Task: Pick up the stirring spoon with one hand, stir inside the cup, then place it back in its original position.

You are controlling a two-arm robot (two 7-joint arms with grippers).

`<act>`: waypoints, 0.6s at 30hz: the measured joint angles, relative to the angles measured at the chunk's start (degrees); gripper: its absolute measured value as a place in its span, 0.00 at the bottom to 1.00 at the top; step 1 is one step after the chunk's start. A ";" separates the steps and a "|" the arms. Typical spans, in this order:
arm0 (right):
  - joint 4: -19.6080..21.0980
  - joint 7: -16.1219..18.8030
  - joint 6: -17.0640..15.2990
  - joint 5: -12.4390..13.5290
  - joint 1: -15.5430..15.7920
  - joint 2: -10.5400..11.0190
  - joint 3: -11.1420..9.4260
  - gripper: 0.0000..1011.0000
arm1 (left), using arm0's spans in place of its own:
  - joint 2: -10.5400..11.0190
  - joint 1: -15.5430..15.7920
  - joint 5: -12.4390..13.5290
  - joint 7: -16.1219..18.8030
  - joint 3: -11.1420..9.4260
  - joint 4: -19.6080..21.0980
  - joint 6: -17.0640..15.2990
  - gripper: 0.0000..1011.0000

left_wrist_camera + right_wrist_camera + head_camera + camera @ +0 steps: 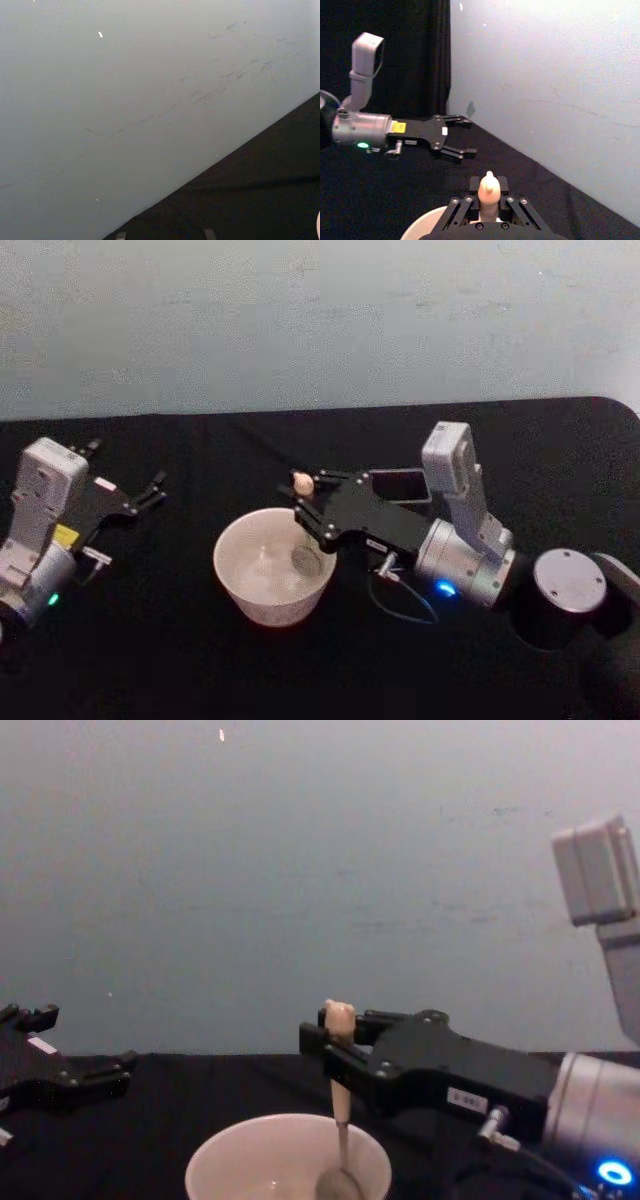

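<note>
Table (pixel 180 660): I see open black cloth to the left of and in front of the cup.
Cup (pixel 245 592): mid-table, near the front.
Right gripper (pixel 308 505): over the cup's rear right rim, clamped on the spoon handle.
Left gripper (pixel 152 490): far left, fingers apart.
Spoon (pixel 340 1105): upright, bowl down inside the cup.

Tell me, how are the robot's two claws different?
The right gripper is shut on the stirring spoon; the left gripper is open and holds nothing. The right gripper reaches over the cup, with the spoon's bowl inside it; the left gripper sits off to the left, away from the cup. Both are black.
</note>
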State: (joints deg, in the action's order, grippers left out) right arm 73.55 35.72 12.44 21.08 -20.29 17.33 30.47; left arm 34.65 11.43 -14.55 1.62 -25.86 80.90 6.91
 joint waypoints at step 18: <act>4.21 2.18 -1.73 1.91 2.80 0.86 2.55 0.21 | 0.00 0.00 0.00 0.00 0.00 0.00 0.00 0.99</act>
State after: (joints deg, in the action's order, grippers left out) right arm 77.77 37.90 10.72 23.00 -17.49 18.20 33.02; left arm 34.65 11.43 -14.55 1.62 -25.86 80.90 6.91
